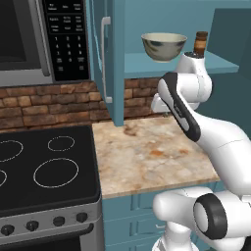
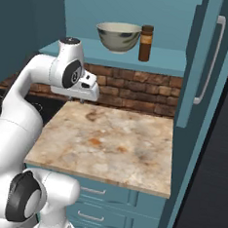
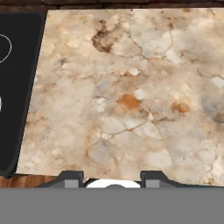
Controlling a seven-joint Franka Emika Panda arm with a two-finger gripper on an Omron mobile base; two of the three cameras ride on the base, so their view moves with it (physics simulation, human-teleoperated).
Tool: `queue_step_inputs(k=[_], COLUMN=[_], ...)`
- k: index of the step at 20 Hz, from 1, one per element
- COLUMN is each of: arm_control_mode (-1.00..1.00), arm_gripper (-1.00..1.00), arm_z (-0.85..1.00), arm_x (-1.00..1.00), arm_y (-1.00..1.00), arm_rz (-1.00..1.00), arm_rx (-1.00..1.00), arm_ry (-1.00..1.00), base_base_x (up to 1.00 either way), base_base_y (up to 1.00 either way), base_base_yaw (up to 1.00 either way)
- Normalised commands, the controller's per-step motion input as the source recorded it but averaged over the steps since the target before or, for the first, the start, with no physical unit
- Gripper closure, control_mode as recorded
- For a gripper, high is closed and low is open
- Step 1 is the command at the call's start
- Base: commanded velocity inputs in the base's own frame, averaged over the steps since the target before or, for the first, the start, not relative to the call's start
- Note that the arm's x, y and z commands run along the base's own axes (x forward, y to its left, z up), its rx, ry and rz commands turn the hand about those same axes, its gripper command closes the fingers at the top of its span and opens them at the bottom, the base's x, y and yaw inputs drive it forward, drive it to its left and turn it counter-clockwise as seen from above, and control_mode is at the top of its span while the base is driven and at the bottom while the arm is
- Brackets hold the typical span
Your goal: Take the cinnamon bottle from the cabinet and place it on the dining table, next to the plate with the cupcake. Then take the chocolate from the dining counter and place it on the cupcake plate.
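The beige marbled stone desk point(image 2: 109, 140) spreads below me, beside the black glass stovetop point(image 1: 44, 166). Above it the open teal cabinet's shelf point(image 2: 162, 61) carries a grey ceramic bowl point(image 2: 118, 37) and, just to its right, the upright brown cinnamon bottle with dark cap point(image 2: 146, 43). My tool point(image 3: 113, 178) points down at the desk, its tips apart with nothing between. The bottle stands well above and behind my tool, long axis vertical, so I judge a lift and tilt up come next.

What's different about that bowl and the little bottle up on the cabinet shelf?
The bowl is wide, open-topped and pale with dark markings; the cinnamon bottle is narrow, tall, brown and capped. The bowl is the broader one, the bottle slightly taller. Both stand upright, side by side on the same shelf.
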Motion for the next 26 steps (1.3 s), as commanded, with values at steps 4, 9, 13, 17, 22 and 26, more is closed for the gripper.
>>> queue_step_inputs(k=[4, 9, 13, 17, 22, 26], arm_control_mode=[-1.0, -1.0, -1.0, -1.0, -1.0, -1.0], arm_gripper=[-1.0, -1.0, -1.0, -1.0, -1.0, -1.0], arm_z=[-0.02, -0.05, 0.51, 0.71, 0.53, 0.71], arm_x=[0.07, -0.06, 0.0, 0.0, 0.13, 0.21], arm_y=[0.09, -0.29, -0.59, -0.49, -0.64, -0.57], arm_rz=[-0.03, 0.0, -0.08, -0.22, -0.35, -0.24], arm_rx=[-0.05, 0.01, 0.01, -0.07, -0.04, 0.03], arm_ry=[0.0, 0.0, -0.23, -0.28, -0.13, -0.27], base_base_x=[0.0, 0.0, 0.0, 0.0, 0.0, 0.0], base_base_y=[0.0, 0.0, 0.0, 0.0, 0.0, 0.0], base_base_yaw=[0.0, 0.0, 0.0, 0.0, 0.0, 0.0])
